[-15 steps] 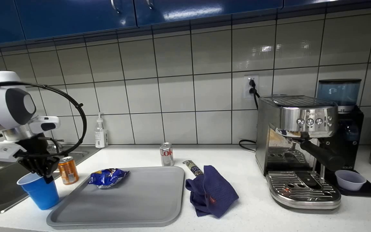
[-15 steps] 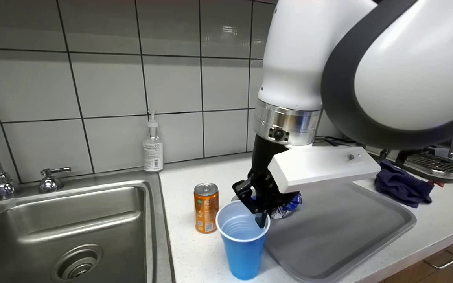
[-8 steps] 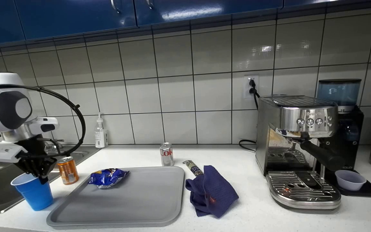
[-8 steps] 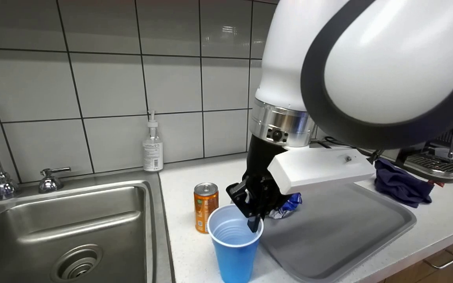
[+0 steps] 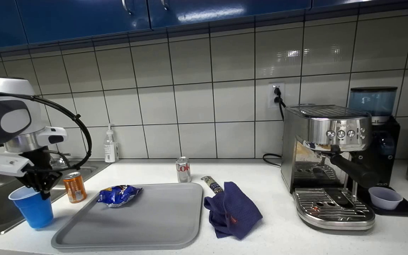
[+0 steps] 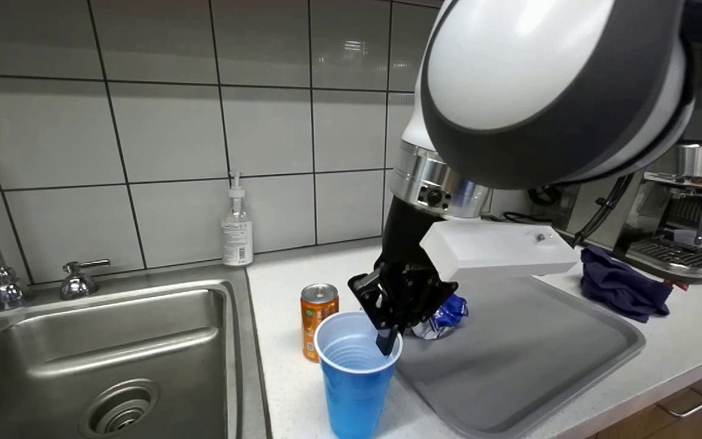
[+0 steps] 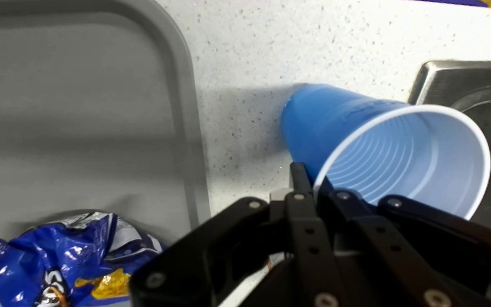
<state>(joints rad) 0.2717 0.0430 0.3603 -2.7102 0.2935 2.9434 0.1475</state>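
We see the claw closed with the lip of the blue cup pinched in it; in the wrist view one finger is inside the mouth, the other against the outer wall. The cup lies below the claw and out to its sink side, held by the part of the rim facing the gray tray. It is over the strip of surface between that tray and the sink, toward the surface's front edge and beside the sink's front corner. We judge its long axis to slant, base nearer the tray and mouth leaning toward the sink, though the angled views may overstate this. The orange can stands farther back from the front edge, apart from the cup.

We cannot tell whether the base touches the surface; in an exterior view the blue cup reaches the bottom of that view. Its inner floor is unclear to us, and the claw's knuckles cover part of the rim.
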